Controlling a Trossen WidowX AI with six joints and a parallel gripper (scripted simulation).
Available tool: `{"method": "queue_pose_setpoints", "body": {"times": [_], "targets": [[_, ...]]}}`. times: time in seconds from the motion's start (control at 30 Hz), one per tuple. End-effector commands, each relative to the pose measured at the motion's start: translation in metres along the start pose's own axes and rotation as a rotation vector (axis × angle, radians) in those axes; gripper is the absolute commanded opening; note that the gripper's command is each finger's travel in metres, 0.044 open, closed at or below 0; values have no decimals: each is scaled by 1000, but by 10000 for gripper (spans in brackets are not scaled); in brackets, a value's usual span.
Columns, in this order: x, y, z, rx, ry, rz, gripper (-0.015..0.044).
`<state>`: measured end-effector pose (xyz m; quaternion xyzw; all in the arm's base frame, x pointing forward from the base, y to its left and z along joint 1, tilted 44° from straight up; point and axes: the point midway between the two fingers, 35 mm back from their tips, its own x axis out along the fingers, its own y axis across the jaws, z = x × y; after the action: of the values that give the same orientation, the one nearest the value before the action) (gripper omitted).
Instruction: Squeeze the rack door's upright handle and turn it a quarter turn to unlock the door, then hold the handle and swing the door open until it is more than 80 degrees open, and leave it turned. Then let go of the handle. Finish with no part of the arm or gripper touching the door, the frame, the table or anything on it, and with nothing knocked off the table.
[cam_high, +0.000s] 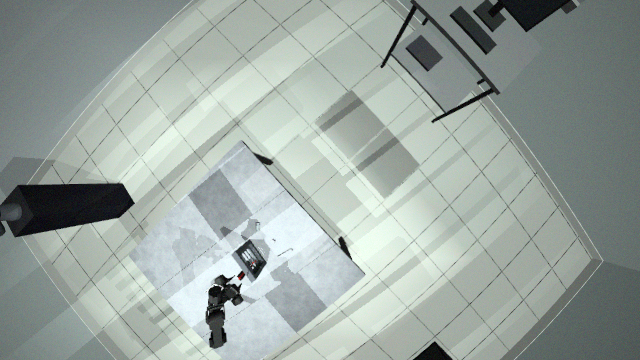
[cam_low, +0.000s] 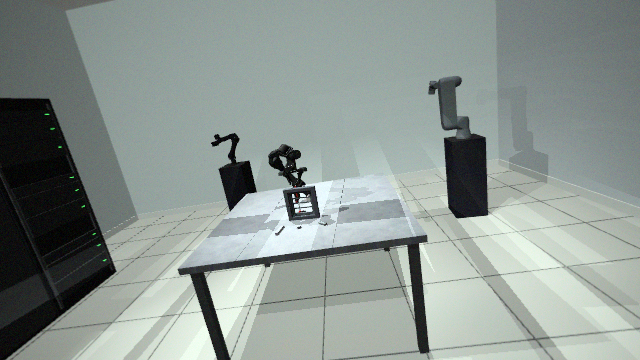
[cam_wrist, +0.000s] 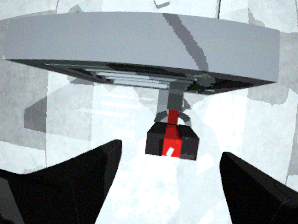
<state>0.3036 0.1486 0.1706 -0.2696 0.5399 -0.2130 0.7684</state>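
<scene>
In the top view, a black jointed arm (cam_high: 215, 318) (cam_low: 276, 159) reaches over the mottled grey-white tabletop (cam_high: 215, 197) (cam_low: 360, 212) (cam_wrist: 135, 197) from the near left. Its black two-fingered claw (cam_high: 236, 283) (cam_low: 298, 185) (cam_wrist: 172, 152) stands near the red-and-black block-shaped door handle (cam_high: 241, 275) (cam_wrist: 172, 136), on the near-left side of the small grey rectangular rack frame (cam_high: 242, 264) (cam_low: 287, 206) (cam_wrist: 100, 37).

In the exterior view, the rack frame stands upright, with pale bars and red parts showing through its opening. The arm bends down behind it. Three small dark pieces (cam_low: 279, 230) lie on the tabletop just in front of the frame.

In the wrist view, the claw is moderately wide and holds nothing. The handle appears between the two fingertips, with visible space on both sides, and sticks out from the rack. Whether the door is unlocked I cannot tell.
</scene>
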Motion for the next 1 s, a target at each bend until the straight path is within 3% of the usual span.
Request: {"method": "queue_pose_setpoints", "body": {"times": [0.0,0.97], "targets": [[7,0,0,6,28,-5,287],[52,-3,-7,22,205,-29,287]]}}
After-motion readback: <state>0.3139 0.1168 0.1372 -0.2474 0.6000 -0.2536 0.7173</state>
